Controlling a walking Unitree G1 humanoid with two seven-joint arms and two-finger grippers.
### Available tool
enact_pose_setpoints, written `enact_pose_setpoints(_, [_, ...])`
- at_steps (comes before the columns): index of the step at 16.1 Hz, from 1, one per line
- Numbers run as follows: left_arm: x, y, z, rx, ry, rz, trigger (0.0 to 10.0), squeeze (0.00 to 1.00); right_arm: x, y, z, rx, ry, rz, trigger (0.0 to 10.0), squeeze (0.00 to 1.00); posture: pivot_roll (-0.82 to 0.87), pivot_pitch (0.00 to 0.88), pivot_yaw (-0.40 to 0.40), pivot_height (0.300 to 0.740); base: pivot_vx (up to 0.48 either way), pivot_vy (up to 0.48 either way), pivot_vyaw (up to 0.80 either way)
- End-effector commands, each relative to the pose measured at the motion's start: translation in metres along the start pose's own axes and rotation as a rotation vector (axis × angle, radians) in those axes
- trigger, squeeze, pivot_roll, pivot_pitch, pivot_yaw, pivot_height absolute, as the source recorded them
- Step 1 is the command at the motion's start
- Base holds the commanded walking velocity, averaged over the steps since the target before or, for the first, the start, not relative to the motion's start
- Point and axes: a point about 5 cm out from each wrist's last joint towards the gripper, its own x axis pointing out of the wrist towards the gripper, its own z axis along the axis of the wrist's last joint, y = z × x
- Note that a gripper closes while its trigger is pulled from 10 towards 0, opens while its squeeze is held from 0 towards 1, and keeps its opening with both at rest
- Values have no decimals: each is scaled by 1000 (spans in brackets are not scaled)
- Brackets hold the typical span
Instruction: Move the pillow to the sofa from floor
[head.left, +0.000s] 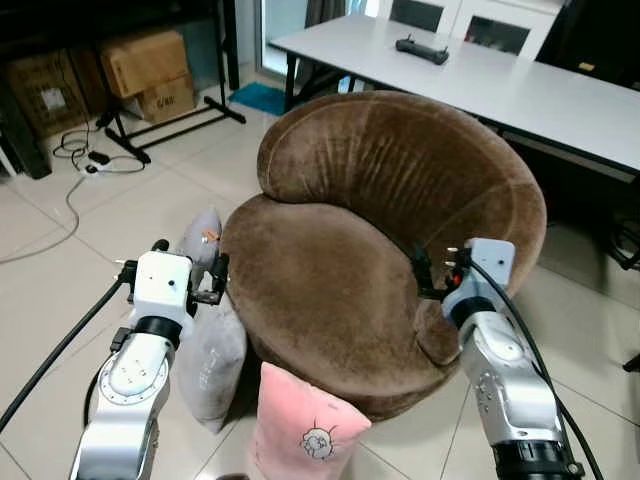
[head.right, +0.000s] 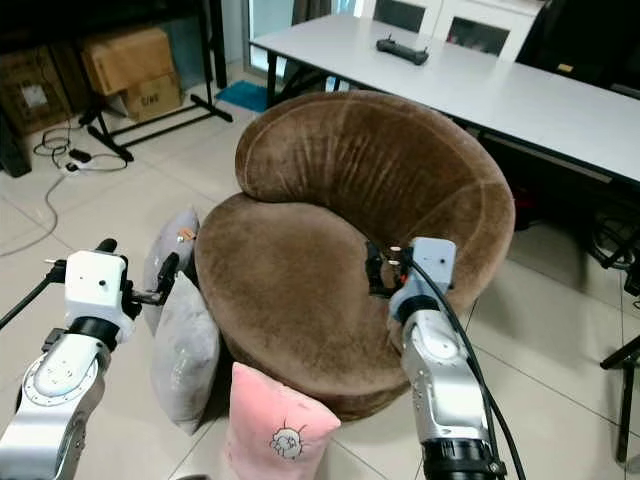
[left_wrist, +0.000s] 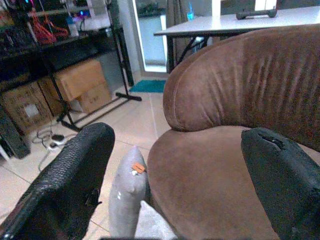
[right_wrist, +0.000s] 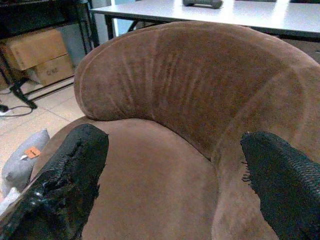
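Observation:
A brown round sofa chair (head.left: 330, 290) stands in front of me. Two grey pillows lean against its left side on the tiled floor, one upright (head.left: 203, 240) and a larger one (head.left: 210, 360) nearer to me. A pink pillow (head.left: 300, 425) with a cartoon face rests against the sofa's front. My left gripper (head.left: 190, 258) hovers open above the grey pillows, beside the sofa's left rim, holding nothing. My right gripper (head.left: 435, 270) is open over the right part of the seat, also holding nothing. The left wrist view looks past its fingers at the upright grey pillow (left_wrist: 127, 195).
A long white table (head.left: 500, 80) with a black controller (head.left: 420, 48) stands behind the sofa. Cardboard boxes (head.left: 145, 65) and a black rack stand at the back left. Cables (head.left: 85, 160) trail across the floor on the left.

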Motion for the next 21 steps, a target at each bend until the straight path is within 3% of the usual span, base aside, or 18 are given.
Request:
enact_pose_setpoints(1, [0, -3, 0, 6, -4, -10, 10000, 0, -2, -5, 0, 13, 4, -10, 10000, 0, 18, 0, -70, 680, 0, 0, 0])
enact_pose_setpoints(10, [-1, -1, 1, 13, -14, 5, 10000, 0, -3, -3, -2, 4, 12, 0, 10000, 0, 21, 0, -76, 590, 0, 0, 0])
enact_pose_setpoints(16, [-2, -2, 1, -26, -12, -5, 10000, 0, -1, -5, -2, -41, 21, -16, 10000, 0, 21, 0, -79, 590, 46, 0, 0])
enact_pose_setpoints(21, [-3, -4, 1, -30, -16, -13, 10000, 0, 1, -7, -3, -3, 29, -36, 10000, 0, 27, 0, -85, 590, 299, 0, 0])
